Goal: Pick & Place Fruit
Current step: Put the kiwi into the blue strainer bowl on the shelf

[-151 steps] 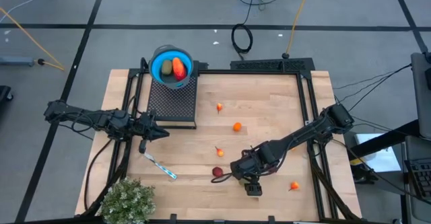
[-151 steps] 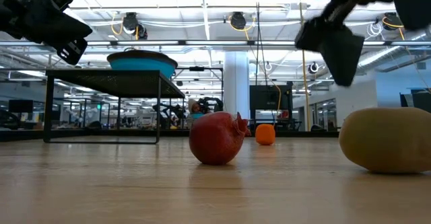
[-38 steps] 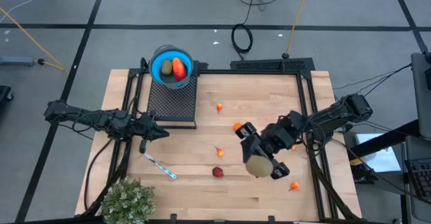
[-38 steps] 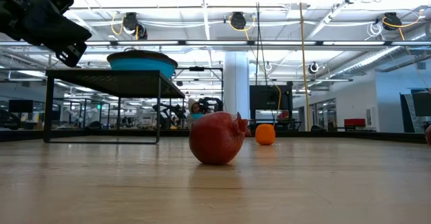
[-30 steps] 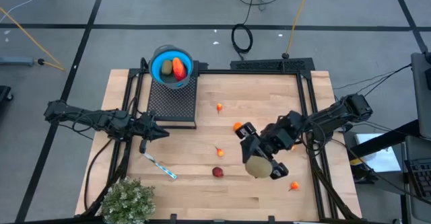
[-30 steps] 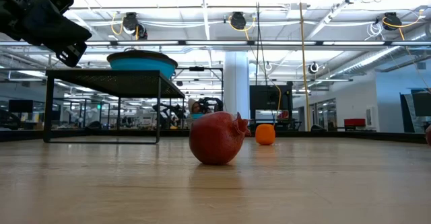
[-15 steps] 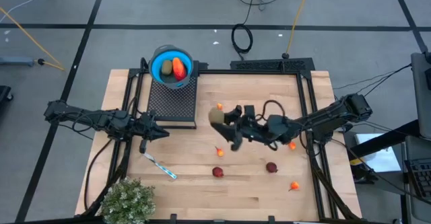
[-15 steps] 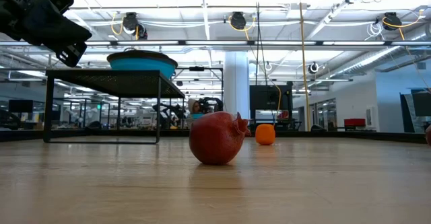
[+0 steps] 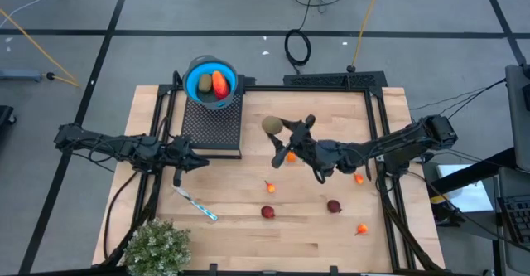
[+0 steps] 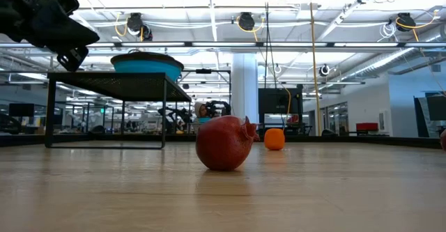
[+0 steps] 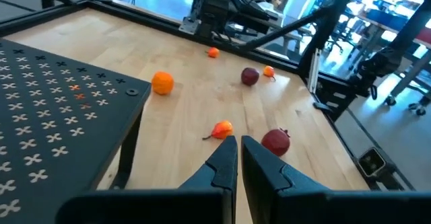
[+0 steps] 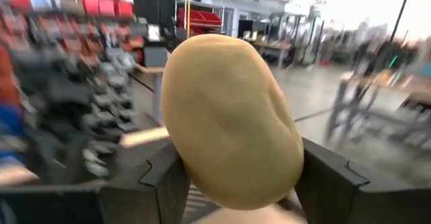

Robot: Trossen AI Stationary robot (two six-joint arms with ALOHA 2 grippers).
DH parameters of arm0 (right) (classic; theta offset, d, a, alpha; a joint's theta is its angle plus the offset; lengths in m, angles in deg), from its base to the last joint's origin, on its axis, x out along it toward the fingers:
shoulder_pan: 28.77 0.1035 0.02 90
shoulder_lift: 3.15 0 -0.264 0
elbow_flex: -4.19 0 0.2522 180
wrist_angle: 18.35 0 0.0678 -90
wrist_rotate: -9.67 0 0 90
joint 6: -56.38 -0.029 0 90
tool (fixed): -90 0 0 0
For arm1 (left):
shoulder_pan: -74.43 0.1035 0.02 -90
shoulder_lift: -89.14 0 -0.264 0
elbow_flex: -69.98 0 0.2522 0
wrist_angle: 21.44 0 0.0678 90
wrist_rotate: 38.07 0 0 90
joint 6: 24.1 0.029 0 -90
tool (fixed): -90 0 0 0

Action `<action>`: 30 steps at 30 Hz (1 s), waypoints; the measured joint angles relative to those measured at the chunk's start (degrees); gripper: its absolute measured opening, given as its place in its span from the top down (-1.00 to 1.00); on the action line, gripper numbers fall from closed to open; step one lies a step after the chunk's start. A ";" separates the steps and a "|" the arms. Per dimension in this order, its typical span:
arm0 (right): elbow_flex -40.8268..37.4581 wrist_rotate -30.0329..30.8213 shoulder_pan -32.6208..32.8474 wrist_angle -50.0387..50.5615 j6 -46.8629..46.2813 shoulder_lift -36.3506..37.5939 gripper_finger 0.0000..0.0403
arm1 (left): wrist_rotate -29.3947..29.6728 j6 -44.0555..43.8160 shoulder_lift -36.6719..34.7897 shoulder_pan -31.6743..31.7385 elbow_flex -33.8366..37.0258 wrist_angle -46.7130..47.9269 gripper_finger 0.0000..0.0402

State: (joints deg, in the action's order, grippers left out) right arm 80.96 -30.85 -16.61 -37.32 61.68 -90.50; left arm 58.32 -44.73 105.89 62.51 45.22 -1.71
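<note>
- Our right gripper (image 12: 232,183) fingers pinch the olive-brown oval toy fruit (image 9: 271,125) above the wooden desk (image 9: 331,110).
- Left gripper (image 11: 233,158) fingers closed, empty.
- Smooth, rounded fruit could slip before the blue bowl (image 9: 211,81).

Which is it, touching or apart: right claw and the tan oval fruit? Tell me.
Touching. In the right wrist view the tan oval fruit sits wedged between the right claw, its fingers pressed against both sides.

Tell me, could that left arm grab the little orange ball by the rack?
Probably yes. The left gripper is shut and empty beside the black rack, and bare table lies between it and the orange ball, though it is a long stretch.
</note>
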 joint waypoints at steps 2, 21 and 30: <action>0.00 -0.02 -0.92 0.02 6.79 0.00 -0.06 | 0.78 -1.12 -0.02 0.00 0.00 -0.39 0.90; 0.00 -7.11 -7.10 -3.38 59.86 0.00 -0.06 | 18.75 -13.38 1.07 0.00 0.02 -25.11 0.90; 0.02 -9.11 -8.17 -4.94 60.42 0.04 -0.06 | 20.84 -7.03 12.25 0.00 -0.49 -44.10 0.90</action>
State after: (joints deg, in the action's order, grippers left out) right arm 80.98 -39.97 -24.78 -42.27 122.10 -90.46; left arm 79.17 -51.75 118.15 62.51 44.73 -45.80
